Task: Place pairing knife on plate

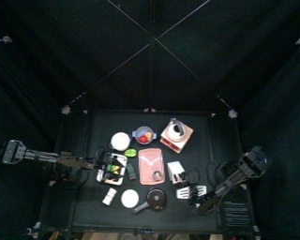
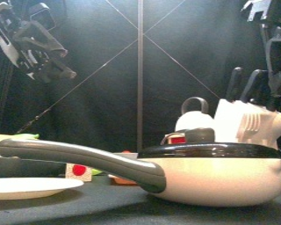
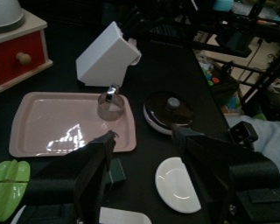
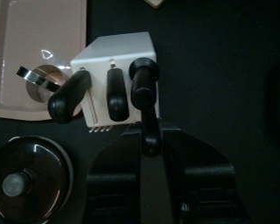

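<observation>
A small black tabletop (image 1: pixel 90 127) crowded with kitchenware, seen from above at the centre of a curtained pen. The pink plate (image 1: pixel 152 167) lies flat in the middle of the tabletop, and a small shiny metal object (image 3: pixel 111 105), too small to identify, stands on it near one long edge. Just right of the plate stands a white knife block (image 4: pixel 116 66) with three black knife handles (image 4: pixel 108 87) sticking out. All the blades are hidden inside the block, so the paring knife cannot be told from the others. The right hand (image 4: pixel 149 131) is a dark mass at the bottom of its wrist view. It sits right against the rightmost handle, but whether it grasps that handle cannot be told. The left hand (image 3: pixel 145 136) hangs released to the left of the plate with nothing between its fingers. A dark lidded pan (image 3: pixel 170 109) sits beside the plate. In the front view this pan and its long handle fill the foreground and hide most of the plate. A red and white box (image 3: pixel 20 48) is cut off at the upper left of the left wrist view.
</observation>
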### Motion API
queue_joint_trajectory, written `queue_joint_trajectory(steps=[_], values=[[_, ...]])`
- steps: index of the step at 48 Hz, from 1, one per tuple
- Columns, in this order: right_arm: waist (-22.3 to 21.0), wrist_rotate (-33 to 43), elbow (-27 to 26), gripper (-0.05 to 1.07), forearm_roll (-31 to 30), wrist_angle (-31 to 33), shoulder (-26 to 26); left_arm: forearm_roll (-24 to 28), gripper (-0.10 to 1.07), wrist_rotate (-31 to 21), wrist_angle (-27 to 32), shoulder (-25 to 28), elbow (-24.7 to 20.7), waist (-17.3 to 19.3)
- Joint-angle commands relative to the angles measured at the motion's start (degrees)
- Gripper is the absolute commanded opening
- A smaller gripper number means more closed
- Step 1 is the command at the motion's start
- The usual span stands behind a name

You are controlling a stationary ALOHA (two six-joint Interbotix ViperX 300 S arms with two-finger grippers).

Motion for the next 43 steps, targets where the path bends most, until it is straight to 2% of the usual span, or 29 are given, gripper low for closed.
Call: queue_joint_trajectory(steps=[1, 43], values=[[-0.2, 0.2, -0.6, 0.46, -0.3, -0.3, -0.9, -0.1, 0.91, 0.0, -0.5, -0.2, -0.7, 0.0], [1.5, -0.2, -2.0, 0.46, -3.4, 0.8, -4.8, -0.1, 0.91, 0.1, -0.5, -0.2, -0.6, 0.0]])
